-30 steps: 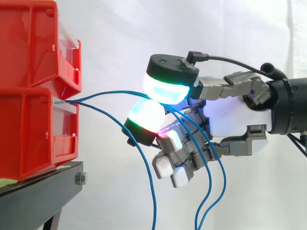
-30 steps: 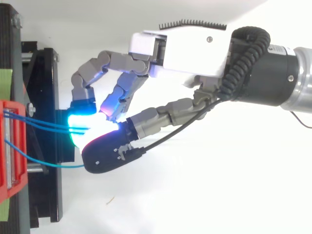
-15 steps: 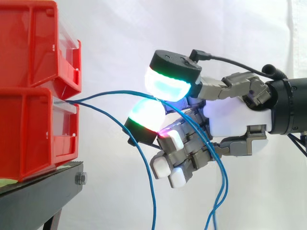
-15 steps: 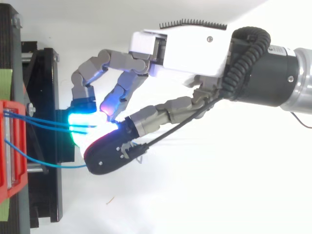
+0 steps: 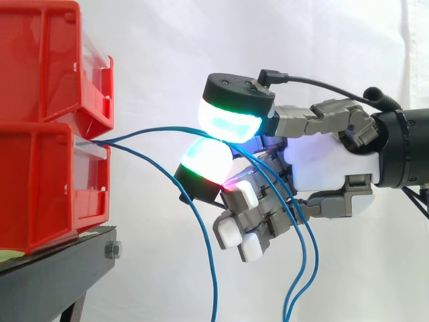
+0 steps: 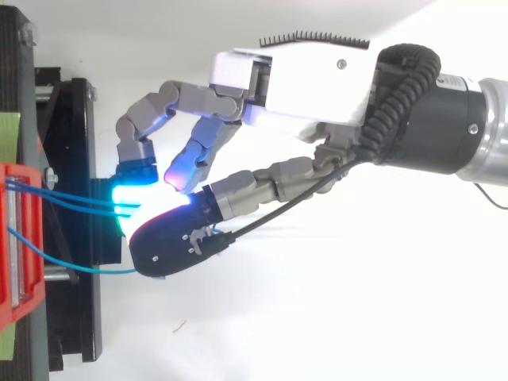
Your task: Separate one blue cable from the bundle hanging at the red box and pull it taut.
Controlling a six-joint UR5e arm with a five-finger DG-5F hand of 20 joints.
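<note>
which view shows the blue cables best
The side view. It shows the blue cables leaving the red box, two of them passing between the glowing pads of the hand, and their loose lengths hanging down. The top view gives their short runs from box to hand.

Black stand (image 5: 64, 272), bolt-fitted: carries lower red bin (image 5: 40, 188) directly; upper red bin (image 5: 40, 60) stacked atop.
</note>
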